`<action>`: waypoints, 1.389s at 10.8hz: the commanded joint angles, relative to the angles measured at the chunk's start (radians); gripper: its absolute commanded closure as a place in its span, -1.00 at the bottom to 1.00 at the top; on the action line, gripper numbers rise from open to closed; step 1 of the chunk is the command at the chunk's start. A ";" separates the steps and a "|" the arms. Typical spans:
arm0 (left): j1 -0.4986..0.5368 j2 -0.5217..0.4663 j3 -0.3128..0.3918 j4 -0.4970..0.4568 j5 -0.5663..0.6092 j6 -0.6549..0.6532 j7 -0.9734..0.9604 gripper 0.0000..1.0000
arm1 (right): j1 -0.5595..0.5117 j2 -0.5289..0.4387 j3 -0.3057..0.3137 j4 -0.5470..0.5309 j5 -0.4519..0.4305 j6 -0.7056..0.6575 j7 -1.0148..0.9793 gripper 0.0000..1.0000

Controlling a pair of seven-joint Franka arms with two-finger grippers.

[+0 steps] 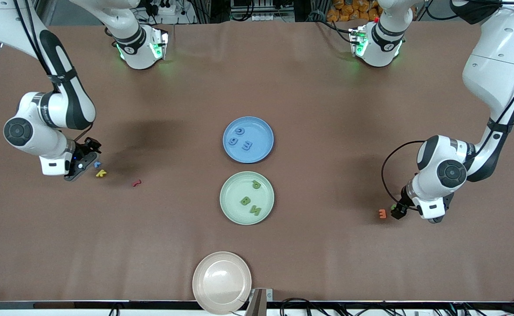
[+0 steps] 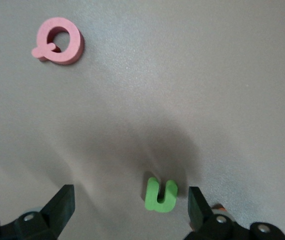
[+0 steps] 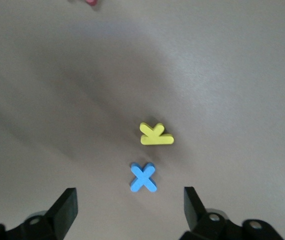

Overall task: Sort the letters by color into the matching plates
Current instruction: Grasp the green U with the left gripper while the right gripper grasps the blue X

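Blue plate (image 1: 248,139) sits mid-table with three blue letters (image 1: 242,138) in it. Green plate (image 1: 247,198) lies just beside it, nearer the front camera, holding three green letters (image 1: 251,200).

Fourth blue piece, a blue X (image 3: 143,177), lies flat on the brown table (image 1: 327,109) at the right arm's end. It is in line with the gap between the fingers (image 3: 65,207) of the right gripper (image 3: 130,210), which are spread wide and not touching it. A yellow K (image 3: 155,134) lies just beside the X; a red piece (image 1: 136,182) lies near, toward the plates.

Fourth green piece, a green U (image 2: 160,195), lies flat at the left arm's end, between the wide-spread fingers (image 2: 62,202) of the left gripper (image 2: 130,205), closer to one finger, no contact seen. An orange 3 (image 1: 382,213) lies just beside this gripper. A pink Q (image 2: 58,40) lies well apart from the U.

A beige plate (image 1: 222,281) sits at the table edge nearest the front camera.
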 commanded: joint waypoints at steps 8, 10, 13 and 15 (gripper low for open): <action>-0.015 0.043 0.012 0.027 0.081 0.037 -0.017 1.00 | -0.026 0.079 -0.006 -0.050 -0.017 0.160 -0.118 -0.33; -0.006 0.040 0.012 0.027 0.076 0.038 -0.017 1.00 | -0.027 0.080 -0.006 -0.053 -0.017 0.163 -0.118 -0.14; -0.012 0.032 0.005 0.047 0.061 0.040 -0.023 1.00 | -0.026 0.096 -0.020 -0.054 -0.017 0.192 -0.115 0.08; -0.013 0.028 -0.002 0.065 0.047 0.040 -0.028 1.00 | -0.026 0.105 -0.021 -0.054 -0.017 0.213 -0.116 0.15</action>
